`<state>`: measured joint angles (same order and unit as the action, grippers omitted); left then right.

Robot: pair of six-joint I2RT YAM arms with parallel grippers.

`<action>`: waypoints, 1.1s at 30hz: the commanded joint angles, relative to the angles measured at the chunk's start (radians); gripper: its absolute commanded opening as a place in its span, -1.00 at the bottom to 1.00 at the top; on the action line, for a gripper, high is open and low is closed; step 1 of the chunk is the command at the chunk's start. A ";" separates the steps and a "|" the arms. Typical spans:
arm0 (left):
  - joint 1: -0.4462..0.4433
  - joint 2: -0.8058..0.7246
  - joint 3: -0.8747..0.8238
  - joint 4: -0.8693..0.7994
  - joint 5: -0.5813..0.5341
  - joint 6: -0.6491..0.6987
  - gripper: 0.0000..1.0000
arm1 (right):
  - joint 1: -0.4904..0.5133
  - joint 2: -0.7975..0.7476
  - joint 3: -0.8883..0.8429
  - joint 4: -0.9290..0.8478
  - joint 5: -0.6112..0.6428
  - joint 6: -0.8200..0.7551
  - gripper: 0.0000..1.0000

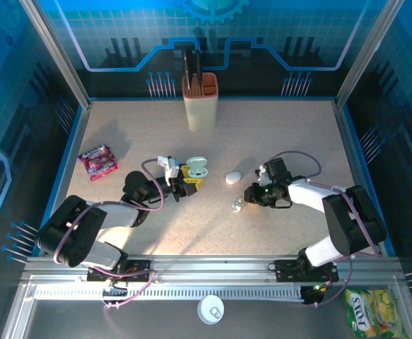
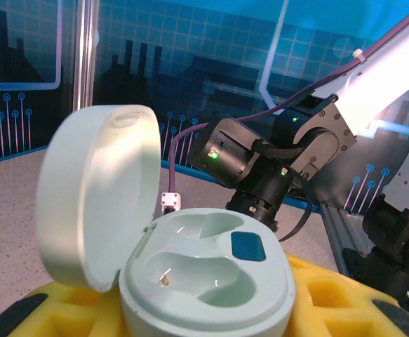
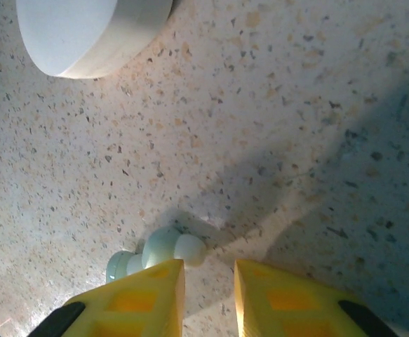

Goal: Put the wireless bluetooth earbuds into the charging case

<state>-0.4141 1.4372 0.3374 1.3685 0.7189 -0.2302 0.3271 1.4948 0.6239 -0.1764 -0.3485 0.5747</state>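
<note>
The left gripper [image 1: 189, 178] clasps the open charging case [image 2: 211, 274], wells empty. The right gripper [image 3: 209, 295], jaws parted, hovers by the earbuds [image 3: 158, 253], none inserted.

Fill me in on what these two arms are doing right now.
The left gripper has its jaws clamped on the open mint charging case, lid up and both wells empty. The right gripper hangs low over the table, jaws slightly apart with nothing between them, right beside the earbuds lying loose on the surface. A closed white case sits just beyond them. No earbud is in the charging case yet.
</note>
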 commanded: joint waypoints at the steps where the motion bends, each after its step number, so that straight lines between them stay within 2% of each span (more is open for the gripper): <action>1: 0.011 0.011 0.007 0.034 0.001 0.003 -0.36 | 0.010 -0.050 -0.012 -0.017 -0.011 -0.031 -0.46; 7: 0.011 0.009 0.005 0.033 0.000 0.009 -0.36 | 0.021 -0.052 0.070 -0.078 -0.015 -0.164 -0.23; 10: 0.011 0.004 0.002 0.034 -0.001 0.011 -0.37 | 0.024 0.002 0.124 -0.105 -0.005 -0.200 -0.14; 15: 0.012 -0.006 -0.008 0.034 -0.004 0.011 -0.37 | 0.035 0.116 0.204 -0.113 -0.055 -0.223 -0.05; 22: 0.013 -0.021 -0.017 0.034 -0.007 0.009 -0.36 | 0.063 0.206 0.219 -0.106 -0.077 -0.220 -0.05; 33: 0.017 -0.026 -0.010 0.034 -0.003 0.002 -0.36 | 0.066 0.100 0.078 -0.078 -0.087 -0.176 -0.13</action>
<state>-0.4084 1.4311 0.3370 1.3685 0.7189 -0.2302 0.3798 1.6184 0.7467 -0.2024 -0.4061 0.3771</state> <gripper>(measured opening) 0.379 0.441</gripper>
